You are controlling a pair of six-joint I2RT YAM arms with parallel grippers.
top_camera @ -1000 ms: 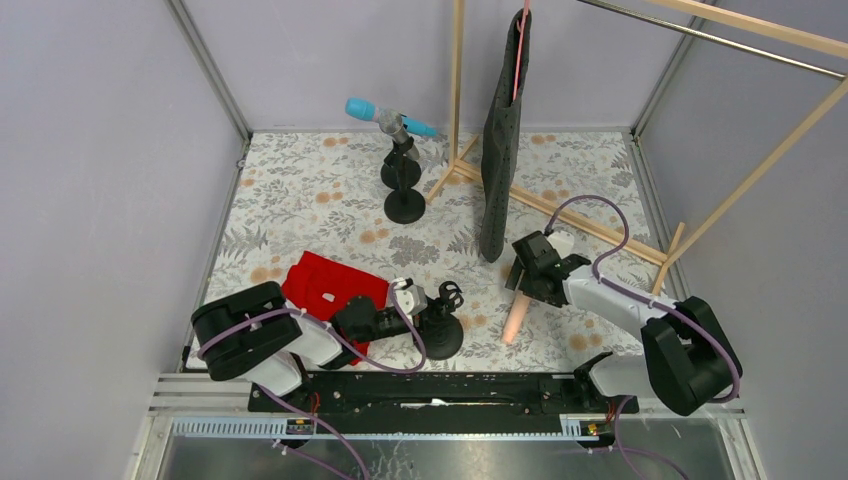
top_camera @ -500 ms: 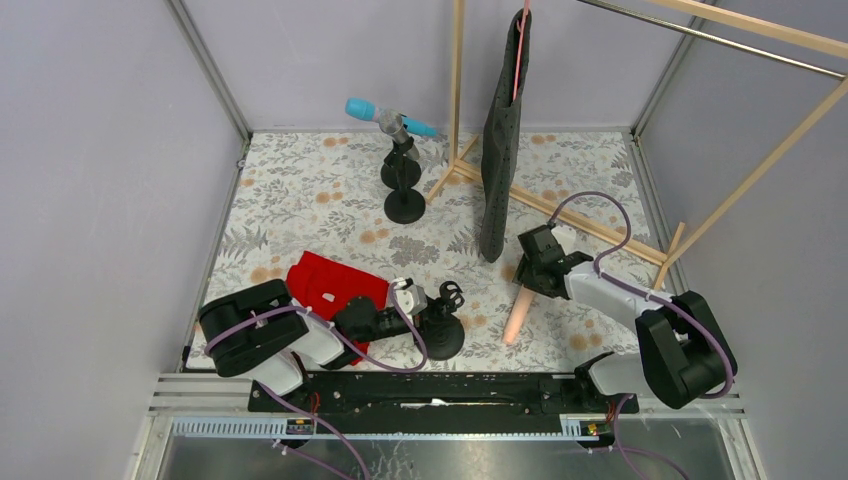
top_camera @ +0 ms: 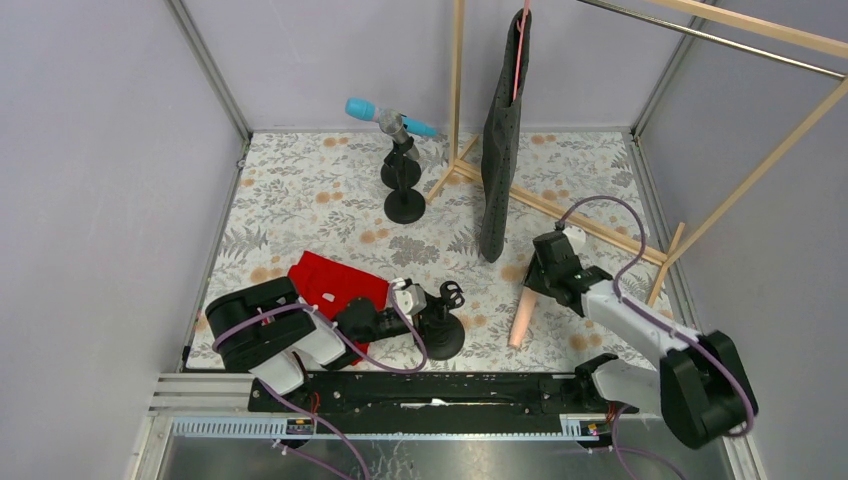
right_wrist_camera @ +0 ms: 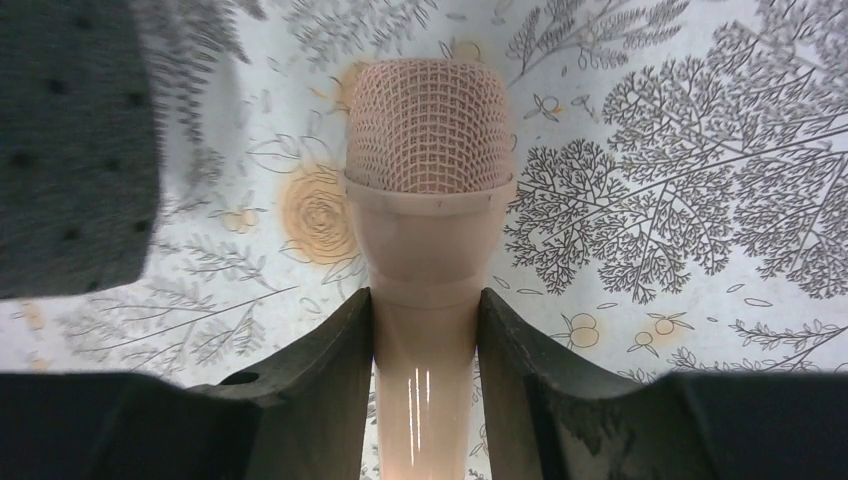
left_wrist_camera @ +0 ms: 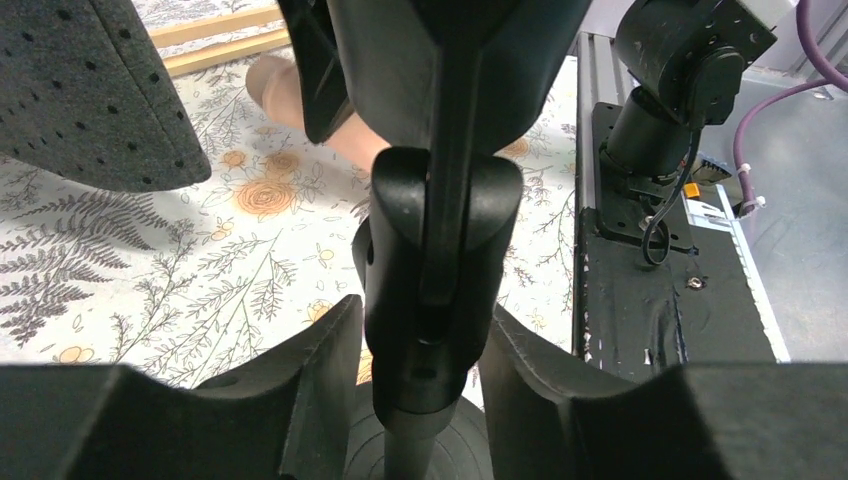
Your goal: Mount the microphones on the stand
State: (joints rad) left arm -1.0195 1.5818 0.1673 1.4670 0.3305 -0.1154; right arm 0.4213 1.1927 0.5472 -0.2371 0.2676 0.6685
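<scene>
Right side: my right gripper [top_camera: 537, 288] is closed on the pink microphone [top_camera: 520, 320]. In the wrist view the fingers [right_wrist_camera: 320, 370] pinch its neck just below the mesh head.
Pink microphone: it lies at an angle over the flowered table [top_camera: 300, 190], right of the near stand [top_camera: 441, 335] and well apart from it. I cannot tell whether it is lifted or touching the table.
Left side: my left gripper [top_camera: 424, 303] has its jaws on either side of the near stand's neck, just beside it. I cannot tell whether they press on it.
Blue microphone [top_camera: 373, 112]: it is already clipped in at the far side, above the far stands [top_camera: 404, 207]. I cannot tell which of them carries it.
Grey microphone: it is at the far stands, beside the blue one.
Risk, slip: the grip sits on a smooth, tapering neck, so I judge the handle could pivot or slide out on a quick swing.
Risk, snag: the hanging dark garment [top_camera: 497, 150] and the wooden rack [top_camera: 560, 212] are near my right arm, and a wide arc could catch either.
Risk, tipping: if my left jaws are loose, pressing the microphone into the clip could push the near stand over.
Risk, collision: both arms must meet at that clip, so a crowded approach could knock wrist against wrist.
</scene>
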